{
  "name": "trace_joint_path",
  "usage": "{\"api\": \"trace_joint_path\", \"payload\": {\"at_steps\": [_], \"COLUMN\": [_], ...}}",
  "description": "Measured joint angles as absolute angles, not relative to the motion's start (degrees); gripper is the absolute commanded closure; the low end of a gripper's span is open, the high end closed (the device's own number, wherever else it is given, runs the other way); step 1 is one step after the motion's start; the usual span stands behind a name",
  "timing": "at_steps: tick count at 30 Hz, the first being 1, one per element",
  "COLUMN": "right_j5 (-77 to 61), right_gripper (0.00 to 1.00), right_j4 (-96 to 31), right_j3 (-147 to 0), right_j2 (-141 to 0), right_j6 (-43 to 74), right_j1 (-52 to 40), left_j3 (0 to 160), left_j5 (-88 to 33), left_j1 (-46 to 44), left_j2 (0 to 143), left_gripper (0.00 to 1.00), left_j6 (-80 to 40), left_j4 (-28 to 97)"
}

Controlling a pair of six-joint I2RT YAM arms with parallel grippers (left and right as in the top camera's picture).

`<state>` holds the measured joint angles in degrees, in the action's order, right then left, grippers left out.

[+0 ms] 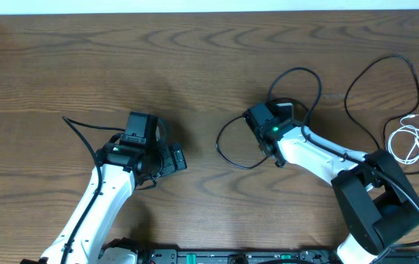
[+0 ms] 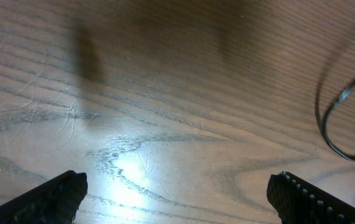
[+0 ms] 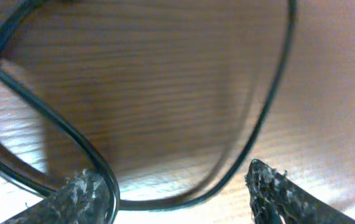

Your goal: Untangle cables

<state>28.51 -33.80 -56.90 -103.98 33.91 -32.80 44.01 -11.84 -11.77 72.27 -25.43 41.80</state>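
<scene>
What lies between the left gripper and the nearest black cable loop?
Bare table, seen overhead: nothing separates the left gripper from the black cable loop.

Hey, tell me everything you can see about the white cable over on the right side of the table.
The white cable is a thin, flexible cord wound into a few loose, uneven loops. It lies flat on the wooden table near the right edge. One end pokes out toward the far side and carries a small plug. Nothing holds it or rests on it. A long black cable loops just beyond it. Whether the two touch is too small to tell.
</scene>
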Motion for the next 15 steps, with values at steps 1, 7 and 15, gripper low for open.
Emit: {"api": "trace_joint_path", "payload": {"at_steps": [1,7,15], "right_j5": [28.5,27.4,21.4], "right_gripper": [0.37,0.82,0.99], "right_j4": [-34.3,-36.4,-36.5], "right_j3": [-56.9,-56.9,-57.0], "right_j2": [-104.0,-104.0,-104.2], "right_j6": [35.4,42.1,41.2], "right_j1": [-32.4,-30.0,-27.6], "left_j3": [44.0,44.0,44.0], "left_j5": [-11.8,-11.8,-11.8], "left_j1": [-11.8,-11.8,-11.8], "left_j2": [72.3,72.3,72.3], "left_gripper": [0.02,0.02,0.02], "left_j6": [-25.4,-25.4,-25.4], "left_j4": [41.8,41.8,41.8]}}
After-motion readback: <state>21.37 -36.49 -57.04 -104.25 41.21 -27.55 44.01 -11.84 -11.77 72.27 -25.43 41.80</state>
